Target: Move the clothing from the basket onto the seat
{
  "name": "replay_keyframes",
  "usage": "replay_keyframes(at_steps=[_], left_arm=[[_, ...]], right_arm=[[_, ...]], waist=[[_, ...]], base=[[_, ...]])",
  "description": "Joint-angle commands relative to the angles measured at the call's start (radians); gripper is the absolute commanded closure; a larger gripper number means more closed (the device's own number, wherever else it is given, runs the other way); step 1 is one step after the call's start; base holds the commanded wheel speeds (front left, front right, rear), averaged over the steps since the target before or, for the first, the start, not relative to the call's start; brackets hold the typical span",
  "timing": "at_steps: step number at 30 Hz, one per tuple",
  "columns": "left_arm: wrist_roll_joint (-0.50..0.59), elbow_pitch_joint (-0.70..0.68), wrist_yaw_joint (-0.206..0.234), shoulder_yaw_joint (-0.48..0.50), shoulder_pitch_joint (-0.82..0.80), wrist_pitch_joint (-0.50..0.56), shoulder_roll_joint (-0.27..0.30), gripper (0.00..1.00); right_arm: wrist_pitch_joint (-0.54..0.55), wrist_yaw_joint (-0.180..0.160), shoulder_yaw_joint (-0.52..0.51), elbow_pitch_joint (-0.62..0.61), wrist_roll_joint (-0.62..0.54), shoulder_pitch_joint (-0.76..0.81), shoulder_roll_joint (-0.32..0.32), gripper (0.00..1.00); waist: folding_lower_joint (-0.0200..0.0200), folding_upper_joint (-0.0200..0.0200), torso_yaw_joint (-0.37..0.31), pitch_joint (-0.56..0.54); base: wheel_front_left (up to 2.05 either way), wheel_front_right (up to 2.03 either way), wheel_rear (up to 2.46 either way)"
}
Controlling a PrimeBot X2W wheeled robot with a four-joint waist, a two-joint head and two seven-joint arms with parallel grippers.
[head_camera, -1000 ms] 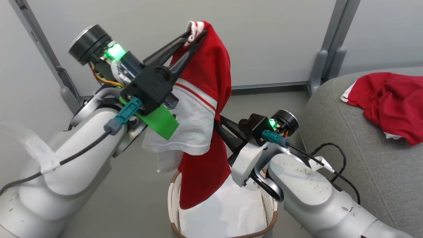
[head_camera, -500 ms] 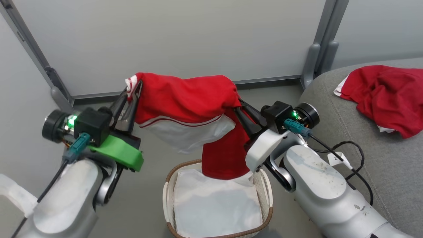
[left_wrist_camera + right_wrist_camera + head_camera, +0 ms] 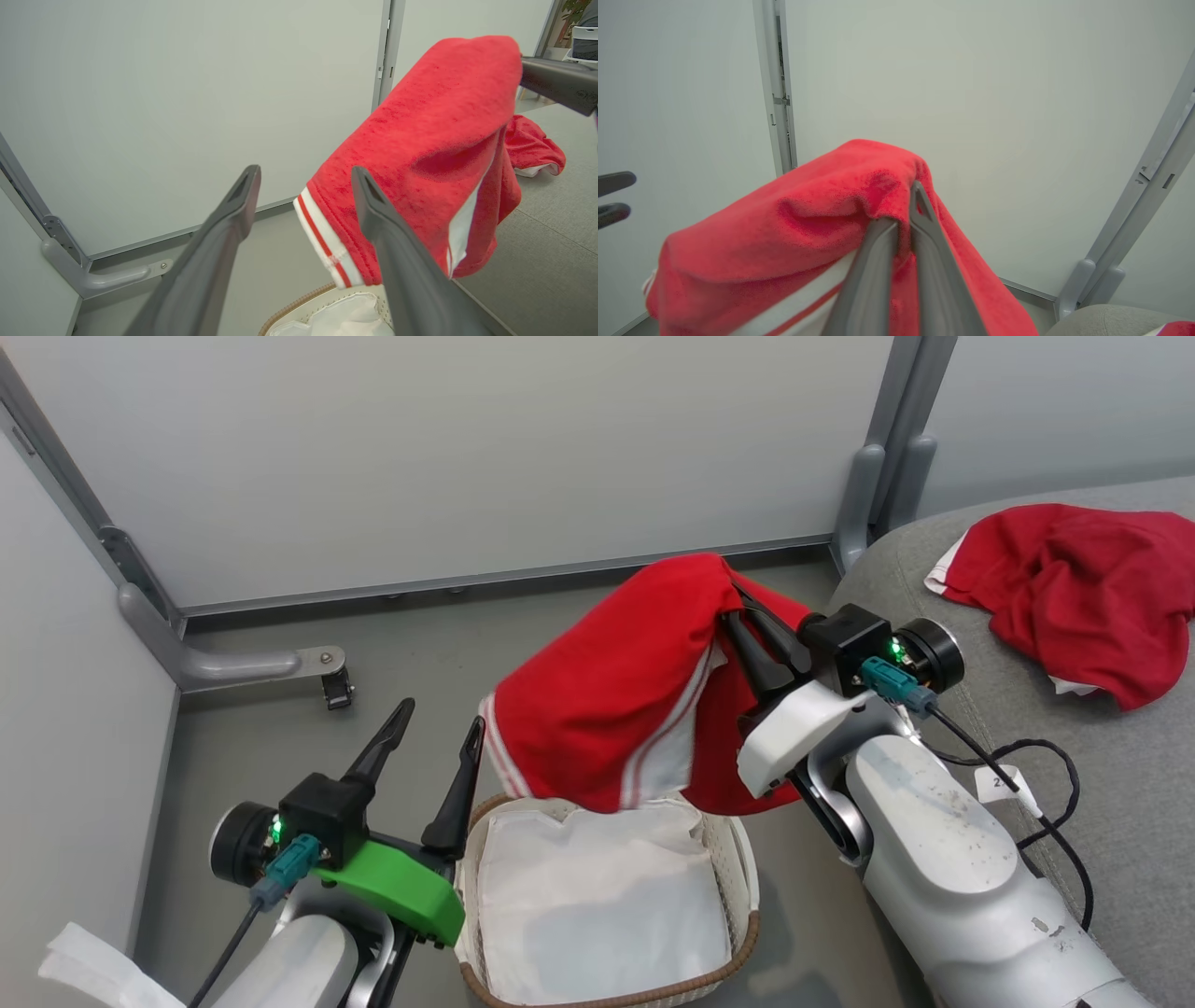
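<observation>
Item 1: red soft fabric garment (image 3: pixel 616 709) with white panel and thin white stripes. I am seeing it hanging in the air over the far rim of the basket, its long axis slanting in the head view from upper right down to lower left. The white-banded hem end is pointing down-left, toward the left gripper.

Item 2: right gripper (image 3: pixel 742 611). I am reading its two dark fingers as pinched together on the garment's upper right end. The cloth is draping away from the tips and down.

Item 3: left gripper (image 3: pixel 442 714). It is standing wide apart, holding nothing, just left of the basket and below the hem, not touching it.

Item 4: small oval off-white perforated plastic basket (image 3: pixel 744 887) with brown woven rim, sitting on the grey floor (image 3: pixel 411 644) and holding a plain white liner cloth (image 3: pixel 597 896).

Item 5: large grey upholstered seat (image 3: pixel 1102 756) at the right, carrying a second crumpled red garment (image 3: pixel 1074 588).

Item 6: the right arm's pale forearm (image 3: pixel 934 859) and black cable (image 3: pixel 1055 803) are lying between the held garment and the seat. A grey metal bracket foot (image 3: pixel 252 665) is lying by the wall panels.
</observation>
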Motion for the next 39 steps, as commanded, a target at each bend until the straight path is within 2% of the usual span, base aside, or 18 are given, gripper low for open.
replay_keyframes(at_steps=[1, 11, 17, 21, 32, 39], left_arm=[[-0.006, 0.003, -0.006, 0.008, 0.024, -0.004, -0.007, 0.00], [0.038, 0.000, -0.038, 0.046, 0.079, -0.005, -0.052, 0.00], [0.059, 0.004, -0.057, 0.059, 0.087, -0.004, -0.071, 0.00], [0.076, 0.005, -0.065, 0.071, 0.087, -0.003, -0.080, 0.00], [0.127, 0.011, -0.091, 0.085, 0.038, -0.003, -0.102, 0.00], [0.156, 0.034, -0.107, 0.079, 0.009, -0.003, -0.110, 0.00]], right_arm=[[0.000, -0.001, -0.015, -0.001, -0.011, 0.017, -0.003, 1.00], [0.000, -0.001, -0.092, 0.000, -0.064, 0.040, -0.004, 1.00], [0.000, -0.001, -0.116, -0.004, -0.078, 0.037, -0.004, 1.00], [0.000, -0.001, -0.126, -0.013, -0.093, 0.035, -0.004, 1.00], [0.000, -0.001, -0.184, -0.035, -0.139, 0.027, -0.003, 1.00], [0.000, -0.001, -0.215, -0.046, -0.146, 0.027, -0.003, 1.00]], waist=[[0.0000, -0.0001, -0.005, 0.003], [0.0000, -0.0001, -0.030, 0.022], [0.0000, -0.0001, -0.067, 0.038], [0.0000, -0.0001, -0.118, 0.053], [0.0000, -0.0001, -0.327, 0.132], [0.0000, -0.0001, -0.413, 0.178]], base=[[0.00, 0.00, 0.00], [0.00, 0.00, 0.00], [0.00, 0.00, 0.00], [0.00, 0.00, 0.00], [0.00, 0.00, 0.00], [0.00, 0.00, 0.00]])
